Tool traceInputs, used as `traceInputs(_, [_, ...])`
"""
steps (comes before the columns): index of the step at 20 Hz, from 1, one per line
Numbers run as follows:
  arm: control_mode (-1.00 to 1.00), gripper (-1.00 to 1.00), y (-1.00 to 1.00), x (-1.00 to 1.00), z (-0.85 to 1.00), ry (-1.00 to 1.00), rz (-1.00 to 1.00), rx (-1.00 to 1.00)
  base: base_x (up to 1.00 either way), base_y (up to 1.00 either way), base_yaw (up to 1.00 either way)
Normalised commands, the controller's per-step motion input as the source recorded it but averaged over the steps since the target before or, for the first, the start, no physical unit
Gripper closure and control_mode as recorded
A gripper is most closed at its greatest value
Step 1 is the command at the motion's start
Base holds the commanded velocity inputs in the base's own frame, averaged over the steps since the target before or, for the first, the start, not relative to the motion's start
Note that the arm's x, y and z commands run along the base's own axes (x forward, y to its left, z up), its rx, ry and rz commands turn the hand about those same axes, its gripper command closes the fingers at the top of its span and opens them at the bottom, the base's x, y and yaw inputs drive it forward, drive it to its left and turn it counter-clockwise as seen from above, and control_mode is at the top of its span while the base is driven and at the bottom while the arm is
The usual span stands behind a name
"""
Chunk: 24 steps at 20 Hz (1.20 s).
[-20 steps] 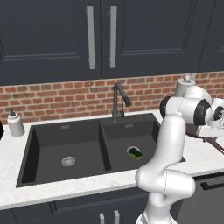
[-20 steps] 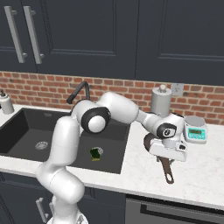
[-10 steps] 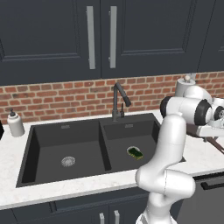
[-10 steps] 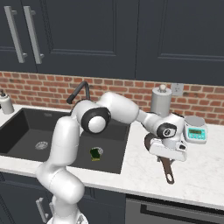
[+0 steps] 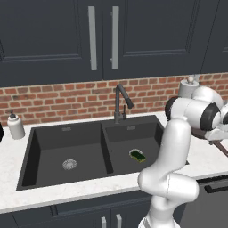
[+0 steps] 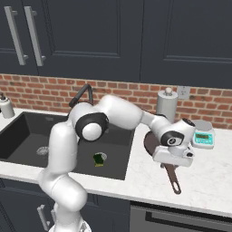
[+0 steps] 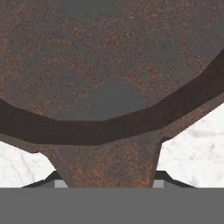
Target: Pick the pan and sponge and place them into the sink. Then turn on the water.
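The dark brown pan (image 6: 149,144) lies on the white counter right of the sink (image 6: 27,136), its handle (image 6: 172,179) pointing toward the front edge. My gripper (image 6: 170,164) is down over the base of that handle, shut on it. In the hand view the pan (image 7: 109,65) is very close, and its handle runs down between my fingertips (image 7: 160,180). The left base view has the gripper (image 5: 218,136) at the far right edge with a bit of the pan handle (image 5: 221,147) below it. The yellow and green sponge (image 5: 137,155) lies in the right basin of the sink (image 5: 49,151). No water runs from the black faucet (image 5: 120,100).
A soap dispenser (image 5: 16,126) stands on the counter left of the sink. Behind the pan are a silver canister (image 6: 166,104) and a small kitchen scale (image 6: 204,136). The brick wall and dark cabinets close off the back. My arm arches over the right basin.
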Motion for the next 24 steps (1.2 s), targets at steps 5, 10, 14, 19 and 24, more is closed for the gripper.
traceInputs(5, [-1.0,1.0,0.74,-0.28,0.09,-0.09,0.17,0.0,0.0,0.0,0.0])
traceInputs(10, [-1.0,1.0,0.89,-0.13,0.11,-0.02,0.16,-0.03,0.0,0.0,0.0])
traceInputs(14, [-1.0,1.0,0.81,-0.03,0.14,0.0,0.15,-0.03,0.0,0.0,0.0])
traceInputs(19, [-1.0,1.0,0.5,0.0,0.17,0.0,0.14,-0.01,0.0,0.0,0.0])
traceInputs(24, [-1.0,1.0,0.39,0.0,0.03,0.0,0.13,0.0,0.0,0.0,0.0])
